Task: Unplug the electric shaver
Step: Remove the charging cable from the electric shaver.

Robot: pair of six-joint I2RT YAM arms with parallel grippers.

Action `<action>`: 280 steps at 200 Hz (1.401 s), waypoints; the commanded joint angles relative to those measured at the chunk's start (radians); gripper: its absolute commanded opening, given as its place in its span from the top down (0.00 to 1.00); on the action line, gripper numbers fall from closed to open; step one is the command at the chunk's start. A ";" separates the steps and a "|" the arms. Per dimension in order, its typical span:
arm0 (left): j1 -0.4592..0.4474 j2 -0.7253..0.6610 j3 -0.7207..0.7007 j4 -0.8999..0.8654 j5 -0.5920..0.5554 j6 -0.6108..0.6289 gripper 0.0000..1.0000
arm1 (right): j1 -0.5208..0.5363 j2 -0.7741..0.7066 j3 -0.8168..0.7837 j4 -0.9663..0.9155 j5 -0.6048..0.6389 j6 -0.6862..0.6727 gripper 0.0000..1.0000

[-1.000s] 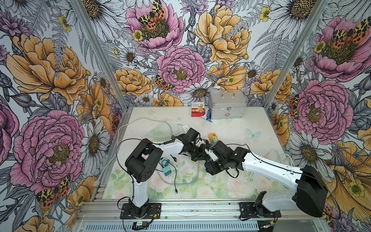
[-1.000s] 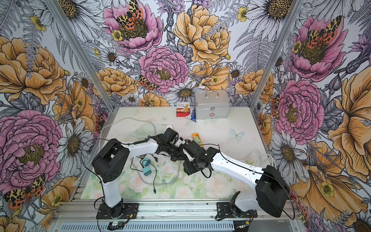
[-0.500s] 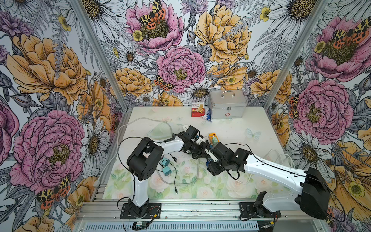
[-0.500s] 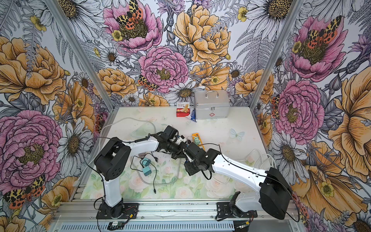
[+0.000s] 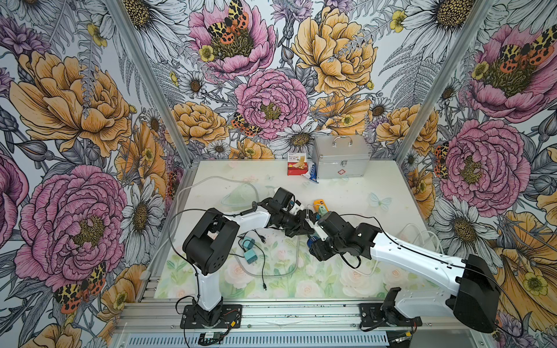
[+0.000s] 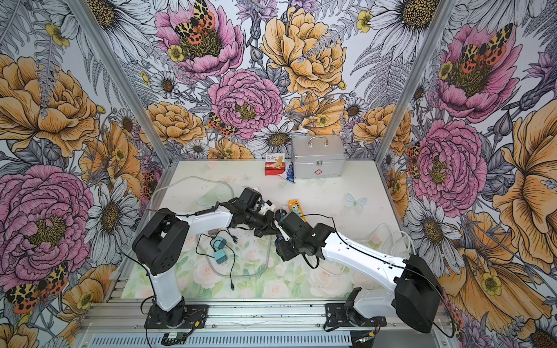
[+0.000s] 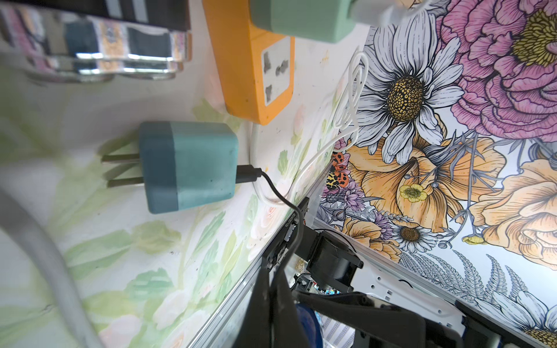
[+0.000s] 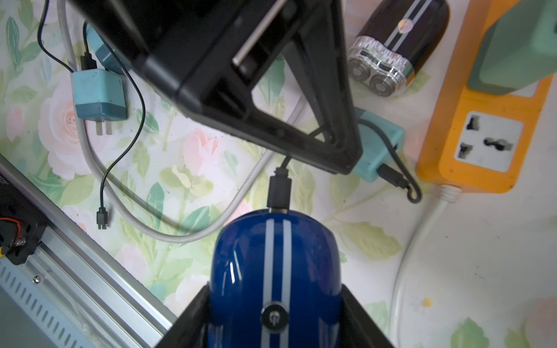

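Observation:
The blue electric shaver (image 8: 272, 271), with white stripes, sits between the fingers of my right gripper (image 8: 272, 298), which is shut on its sides. A black plug (image 8: 279, 192) is seated in its end, and the black cable (image 7: 289, 208) runs from there to a teal adapter (image 7: 187, 165) lying on the table. My left gripper (image 7: 272, 271) is shut on that cable just beyond the plug. In both top views the two grippers meet at mid-table, the left gripper (image 5: 306, 227) against the blue shaver (image 5: 311, 242); the same holds for the left gripper (image 6: 271, 229) and shaver (image 6: 278, 240).
An orange power strip (image 8: 482, 144) with a green adapter (image 8: 518, 51) plugged in lies close by, next to a black shaver (image 8: 394, 51). Two more teal adapters (image 5: 248, 250) with loose cables lie at front left. A silver case (image 5: 340, 159) and red box (image 5: 297, 165) stand at the back.
Both arms have shifted slightly at mid-table. Both grips look unchanged.

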 commanded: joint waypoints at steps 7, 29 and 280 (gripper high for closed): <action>0.022 -0.034 0.030 0.156 -0.090 -0.016 1.00 | 0.019 -0.008 0.011 -0.043 -0.174 -0.030 0.89; 0.008 -0.079 0.030 0.159 -0.097 -0.023 1.00 | 0.016 0.025 0.018 -0.029 -0.180 -0.017 0.89; 0.003 -0.175 0.092 0.066 -0.174 0.020 1.00 | 0.142 -0.053 -0.098 0.128 0.237 -0.050 0.95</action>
